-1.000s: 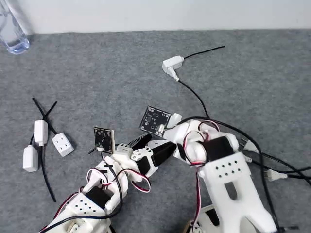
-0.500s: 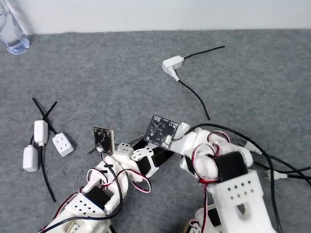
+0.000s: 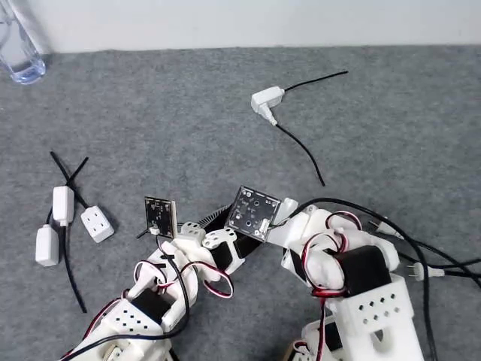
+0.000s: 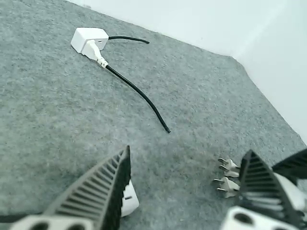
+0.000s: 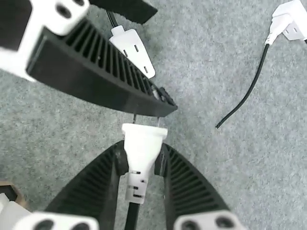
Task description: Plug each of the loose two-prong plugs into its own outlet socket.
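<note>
The right gripper (image 5: 141, 154) pinches the plug (image 5: 143, 138) by its narrow edges; it seems light and smooth. The left gripper (image 4: 187, 154) stands spread

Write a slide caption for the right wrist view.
Right gripper clamps a white two-prong plug, prongs near the other arm's black finger, outlet socket beyond.

High camera above, downward; wrist cameras low and close; far corded socket (image 3: 267, 98) common to all.
</note>
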